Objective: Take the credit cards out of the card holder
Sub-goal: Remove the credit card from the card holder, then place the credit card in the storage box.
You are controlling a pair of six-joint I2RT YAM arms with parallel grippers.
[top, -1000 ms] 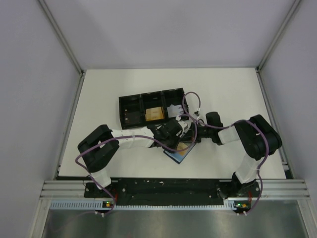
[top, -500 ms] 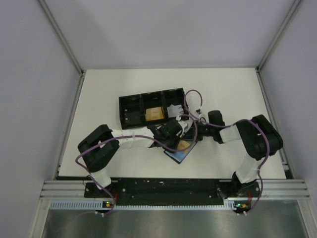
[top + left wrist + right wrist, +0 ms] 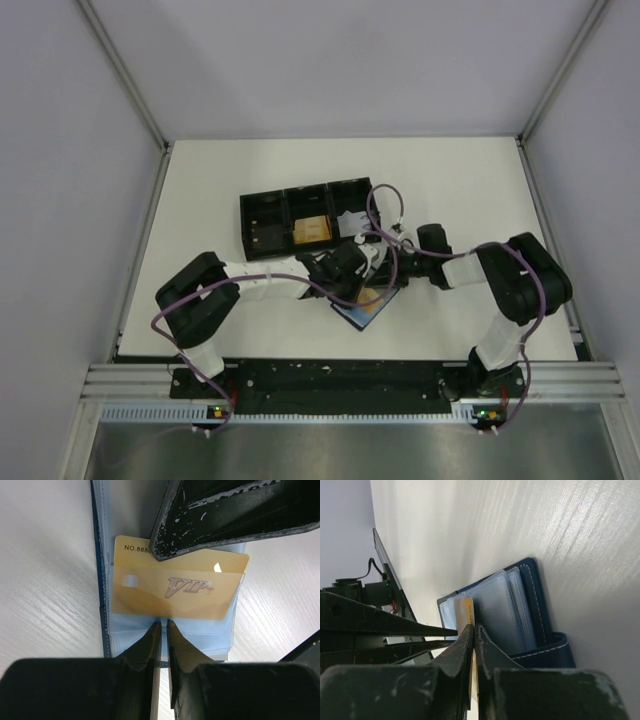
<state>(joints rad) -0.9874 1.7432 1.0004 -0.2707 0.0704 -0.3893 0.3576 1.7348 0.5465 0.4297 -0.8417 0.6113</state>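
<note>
The dark-blue card holder (image 3: pixel 352 314) lies open on the table, its pale blue-grey clear sleeves facing up (image 3: pixel 170 635). An orange-tan credit card (image 3: pixel 170 590) marked "VIP" sticks partly out of one sleeve. My left gripper (image 3: pixel 163 624) is shut on the sleeve's lower edge and holds the card holder (image 3: pixel 540 610) down. My right gripper (image 3: pixel 475 626) is shut on the far edge of the card (image 3: pixel 468 611). Both grippers meet over the holder in the top view, left (image 3: pixel 356 281) and right (image 3: pixel 386 282).
A black three-compartment tray (image 3: pixel 262 240) stands just behind the grippers, with an orange-tan card (image 3: pixel 313 229) in its middle compartment and a pale item in the right one. The arms' purple cables loop above the holder.
My right gripper shifted slightly right, then back left, still shut on the card. The left gripper and card holder have hardly moved.
</note>
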